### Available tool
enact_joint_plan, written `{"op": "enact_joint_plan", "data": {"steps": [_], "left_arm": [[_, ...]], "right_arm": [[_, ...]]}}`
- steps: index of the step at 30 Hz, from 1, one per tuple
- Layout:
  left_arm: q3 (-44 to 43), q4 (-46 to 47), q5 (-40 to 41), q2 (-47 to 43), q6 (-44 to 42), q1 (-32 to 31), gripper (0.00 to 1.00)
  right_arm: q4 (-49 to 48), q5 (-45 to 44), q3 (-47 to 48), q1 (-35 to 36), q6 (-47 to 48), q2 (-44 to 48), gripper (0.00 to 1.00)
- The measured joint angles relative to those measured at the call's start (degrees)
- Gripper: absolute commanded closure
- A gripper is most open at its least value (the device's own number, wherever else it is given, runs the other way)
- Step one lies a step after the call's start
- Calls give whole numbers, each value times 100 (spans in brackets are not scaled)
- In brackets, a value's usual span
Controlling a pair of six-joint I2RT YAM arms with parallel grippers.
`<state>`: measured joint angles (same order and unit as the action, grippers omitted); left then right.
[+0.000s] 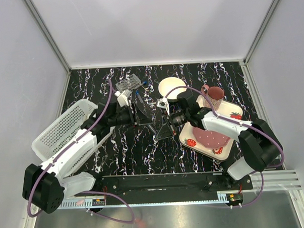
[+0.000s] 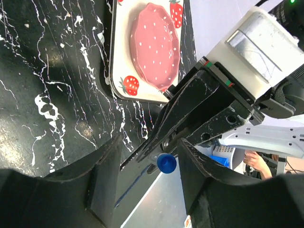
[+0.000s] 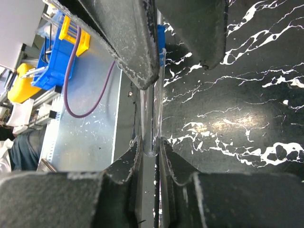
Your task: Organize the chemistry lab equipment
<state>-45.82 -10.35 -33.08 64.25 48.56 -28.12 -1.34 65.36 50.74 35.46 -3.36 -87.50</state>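
A thin clear tube point(image 3: 152, 109) with a blue cap point(image 2: 166, 163) hangs in the air between my two arms, above the middle of the table. My right gripper point(image 3: 151, 145) is shut on the tube's rounded bottom end. My left gripper point(image 2: 151, 149) faces it from the other side, its fingers point(image 3: 133, 42) on either side of the capped end. In the left wrist view there is a gap between the cap and each finger. In the top view the left gripper point(image 1: 144, 112) and the right gripper point(image 1: 165, 124) meet tip to tip. The small clear tube rack point(image 1: 129, 84) stands behind them.
A white perforated basket point(image 1: 62, 130) lies at the left edge. A white bowl with a yellow rim point(image 1: 172, 88) sits at the back centre, with a pink mug point(image 1: 215, 95) to its right. The strawberry-printed plate point(image 1: 229, 146) lies under my right arm.
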Motion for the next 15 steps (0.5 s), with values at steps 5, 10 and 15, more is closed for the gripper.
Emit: {"op": "enact_joint_plan", "data": {"steps": [5,10,15], "left_arm": [[-118,-372,-144,11,-221,0,51],[-173,-466,-195,24,-367,0,58],[-173,-468,-278,79,-382,0,63]], "right_arm": [[221,-7,44,4,223,0,92],[367,-28,59,7,341,0,92],[439,-35,111,7,391,-7,92]]}}
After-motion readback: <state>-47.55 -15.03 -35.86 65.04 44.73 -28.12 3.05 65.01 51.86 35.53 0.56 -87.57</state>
